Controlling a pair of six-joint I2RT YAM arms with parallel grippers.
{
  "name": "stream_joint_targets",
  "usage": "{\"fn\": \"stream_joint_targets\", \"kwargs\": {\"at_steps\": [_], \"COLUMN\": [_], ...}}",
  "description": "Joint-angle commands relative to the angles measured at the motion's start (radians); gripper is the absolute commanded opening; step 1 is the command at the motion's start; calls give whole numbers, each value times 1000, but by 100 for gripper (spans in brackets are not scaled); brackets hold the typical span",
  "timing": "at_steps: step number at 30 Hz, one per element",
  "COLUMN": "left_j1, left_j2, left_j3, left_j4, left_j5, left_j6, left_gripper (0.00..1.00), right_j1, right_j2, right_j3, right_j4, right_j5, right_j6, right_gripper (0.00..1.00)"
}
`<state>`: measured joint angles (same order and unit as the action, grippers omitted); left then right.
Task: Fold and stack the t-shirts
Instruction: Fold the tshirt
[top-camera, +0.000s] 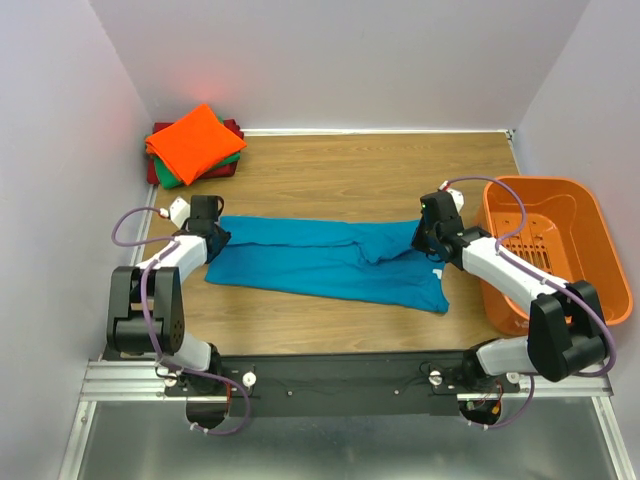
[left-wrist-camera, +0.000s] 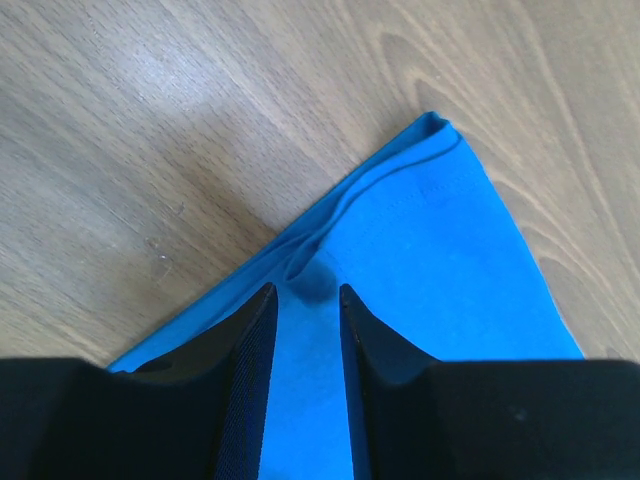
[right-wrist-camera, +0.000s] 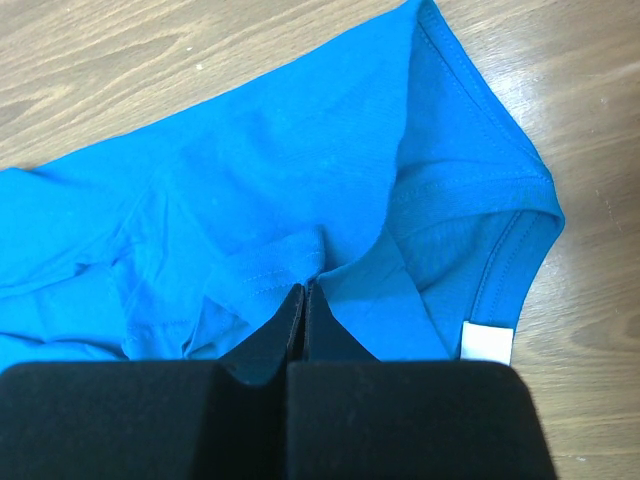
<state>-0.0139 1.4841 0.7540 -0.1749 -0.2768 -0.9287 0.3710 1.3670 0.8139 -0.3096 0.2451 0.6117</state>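
Left fingers (left-wrist-camera: 255, 370) stand parted over the 9 o'clock end of the teal-blue t-shirt (top-camera: 320, 262), which lies stretched flat across the desk (top-camera: 330, 170), while right fingers (right-wrist-camera: 325, 340) clench a fold at its 3 o'clock end.

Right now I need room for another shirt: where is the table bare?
Bare wood lies behind the teal-blue t-shirt, between the folded stack and the orange basket; a narrower strip runs between it and the base rail. Crowded: middle and right edge.
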Motion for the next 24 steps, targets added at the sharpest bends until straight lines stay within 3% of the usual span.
{"fn": "stream_joint_targets", "kwargs": {"at_steps": [1, 6, 10, 12, 24], "left_j1": [5, 5, 5, 5, 5], "left_j2": [42, 64, 77, 94, 248], "left_j3": [33, 57, 100, 157, 419], "left_j4": [-12, -6, 2, 3, -38], "left_j5": [-41, -36, -32, -18, 5], "left_j6": [-10, -4, 8, 14, 56], "left_gripper": [39, 34, 18, 1, 0], "right_j1": [-1, -1, -1, -3, -4], "right_j2": [3, 6, 12, 15, 63], "right_j3": [-4, 2, 13, 30, 197], "right_j4": [-22, -22, -22, -22, -43], "right_j5": [2, 2, 6, 13, 66], "right_j6": [-3, -3, -4, -7, -35], "right_gripper": [1, 1, 1, 1, 1]}}
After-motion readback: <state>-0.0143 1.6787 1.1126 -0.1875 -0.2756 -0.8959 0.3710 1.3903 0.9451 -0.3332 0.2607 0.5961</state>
